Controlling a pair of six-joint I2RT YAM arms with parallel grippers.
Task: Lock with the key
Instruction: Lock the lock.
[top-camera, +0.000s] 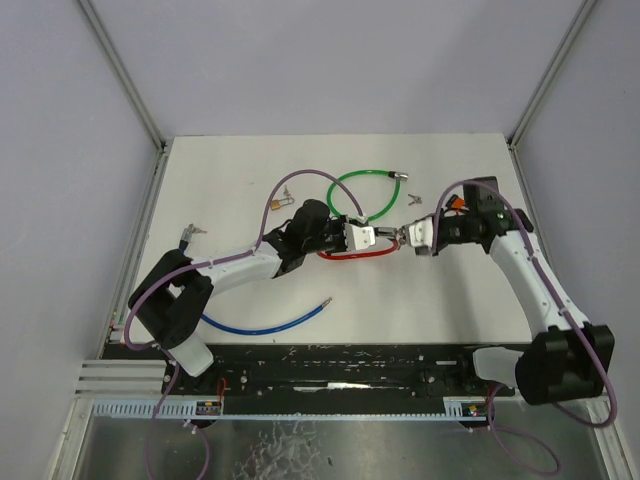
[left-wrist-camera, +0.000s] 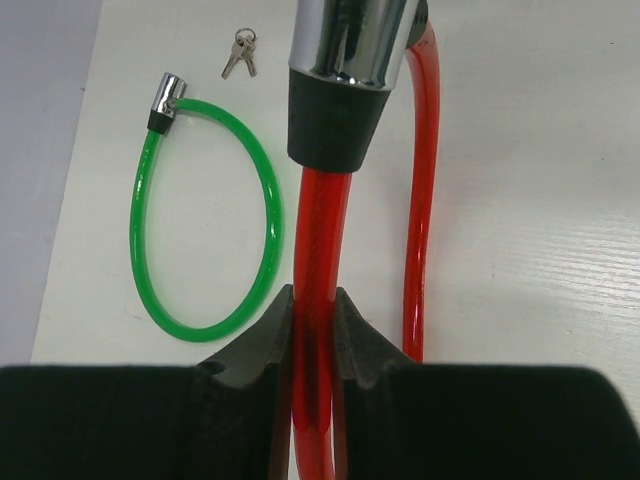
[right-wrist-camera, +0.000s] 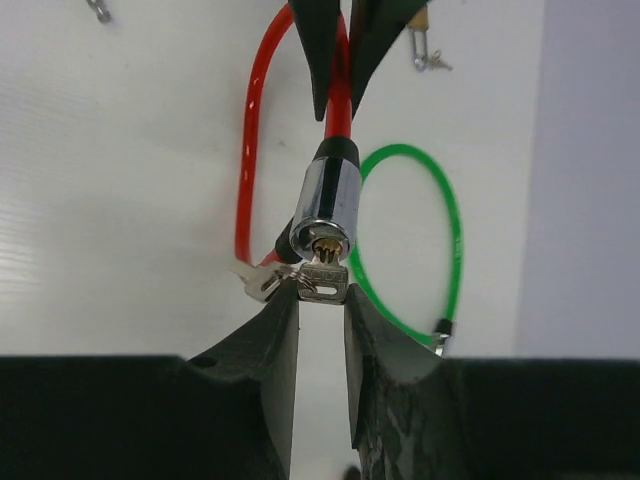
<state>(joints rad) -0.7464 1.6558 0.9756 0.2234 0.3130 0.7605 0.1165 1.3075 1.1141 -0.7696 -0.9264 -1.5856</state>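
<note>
Clamped: left tool (left-wrist-camera: 313, 300) on red cable (left-wrist-camera: 318, 230), right tool (right-wrist-camera: 322, 300) on key (right-wrist-camera: 322, 281) at cylinder (right-wrist-camera: 326, 205) mouth; green cable (right-wrist-camera: 455, 230) near, worktop (top-camera: 420, 300) edges well apart.

1. The left arm (top-camera: 235, 268) reaches from the lower left toward the centre of the top view.
2. The left gripper (top-camera: 368, 237) points right, its fingers pinched tight on the red cable (left-wrist-camera: 318, 230).
3. The right arm (top-camera: 530, 270) comes up from the lower right, elbow bent, wrist turned left.
4. The right gripper (top-camera: 403, 237) faces the left one almost tip to tip, its fingers closed on the key (right-wrist-camera: 325, 283).
</note>
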